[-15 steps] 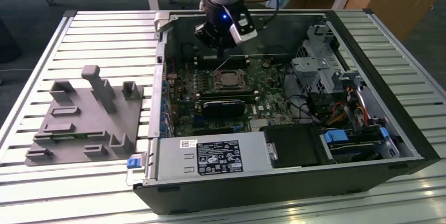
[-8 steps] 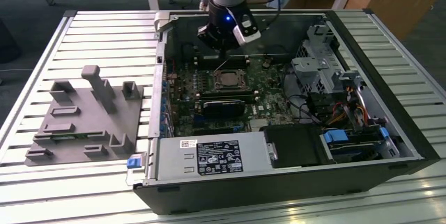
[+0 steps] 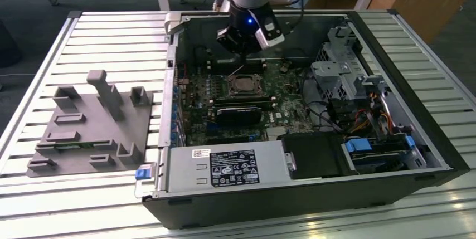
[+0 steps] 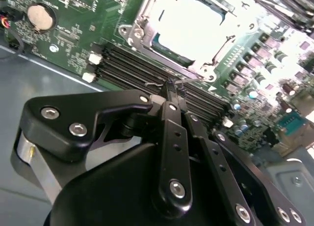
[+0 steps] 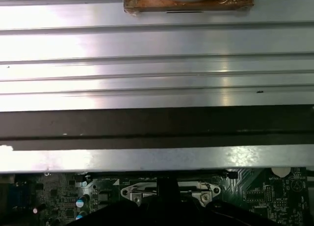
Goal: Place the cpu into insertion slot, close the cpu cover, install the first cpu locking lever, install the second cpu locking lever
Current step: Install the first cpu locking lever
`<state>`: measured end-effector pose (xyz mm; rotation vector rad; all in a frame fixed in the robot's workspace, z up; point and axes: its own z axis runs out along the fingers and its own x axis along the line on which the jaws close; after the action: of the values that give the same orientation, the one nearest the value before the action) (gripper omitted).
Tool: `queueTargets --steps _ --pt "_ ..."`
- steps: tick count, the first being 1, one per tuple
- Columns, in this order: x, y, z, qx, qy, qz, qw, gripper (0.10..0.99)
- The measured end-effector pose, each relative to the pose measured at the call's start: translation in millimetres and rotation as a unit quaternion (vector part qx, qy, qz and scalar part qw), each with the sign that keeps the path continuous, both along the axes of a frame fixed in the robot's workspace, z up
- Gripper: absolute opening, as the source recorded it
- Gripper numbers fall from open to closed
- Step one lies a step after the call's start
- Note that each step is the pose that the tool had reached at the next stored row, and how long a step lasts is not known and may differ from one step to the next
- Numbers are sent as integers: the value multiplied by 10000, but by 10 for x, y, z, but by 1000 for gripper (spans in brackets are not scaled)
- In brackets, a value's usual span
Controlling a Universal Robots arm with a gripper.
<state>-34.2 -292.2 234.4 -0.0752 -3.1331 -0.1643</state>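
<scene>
The gripper (image 4: 170, 86), fingers together apparently on a thin wire lever, is just short of the cpu cover's (image 4: 194, 27) six-o'clock edge; glare whitens the cpu (image 4: 196, 19).

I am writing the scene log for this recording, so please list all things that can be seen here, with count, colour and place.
computer case: one, black, open on the slatted table.
motherboard: one, green, on the case floor.
cpu: one, silver-grey, seated in the socket; bright in the second wrist view.
cpu cover: one, silver frame, lying around the chip.
locking lever: one thin metal wire at the fingertips, beside the socket.
memory slots: a row, black, next to the socket.
graphics card: one, black, nearer the camera than the socket.
power supply: one, grey with label, near edge of the case.
grey fixture: one, on the table at the exterior view's left.
gripper: one, black, fingers together at the lever.
</scene>
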Motion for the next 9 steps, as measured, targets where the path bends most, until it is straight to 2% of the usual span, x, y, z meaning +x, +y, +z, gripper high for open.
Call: queueTargets --steps 9 --pt "94 4 -90 0 0 0 10000 106"
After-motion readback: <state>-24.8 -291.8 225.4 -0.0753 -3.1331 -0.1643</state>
